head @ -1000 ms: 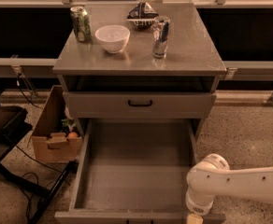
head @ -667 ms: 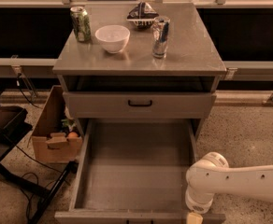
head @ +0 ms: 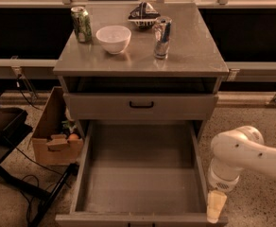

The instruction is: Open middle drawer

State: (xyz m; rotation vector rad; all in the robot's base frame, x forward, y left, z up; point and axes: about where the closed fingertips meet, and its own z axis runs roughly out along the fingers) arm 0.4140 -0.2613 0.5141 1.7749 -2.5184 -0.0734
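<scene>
The middle drawer (head: 140,174) stands pulled far out of the grey cabinet, a wide plain grey box with nothing in it. Its front edge (head: 128,219) lies at the bottom of the view. Above it the top drawer (head: 141,106) with a black bar handle is closed. The lowest drawer is hidden. My gripper (head: 217,206) hangs from the white arm (head: 237,150) just outside the open drawer's front right corner, pointing down, close to the drawer's side.
On the cabinet top (head: 190,51) stand a green can (head: 81,24), a white bowl (head: 113,38), a silver can (head: 162,37) and a dark bag (head: 144,13). A cardboard box (head: 55,136) and a black stand with cables (head: 15,174) are at the left.
The arm and gripper have shifted right and slightly up, away from the drawer's front right corner. The drawer has not moved.
</scene>
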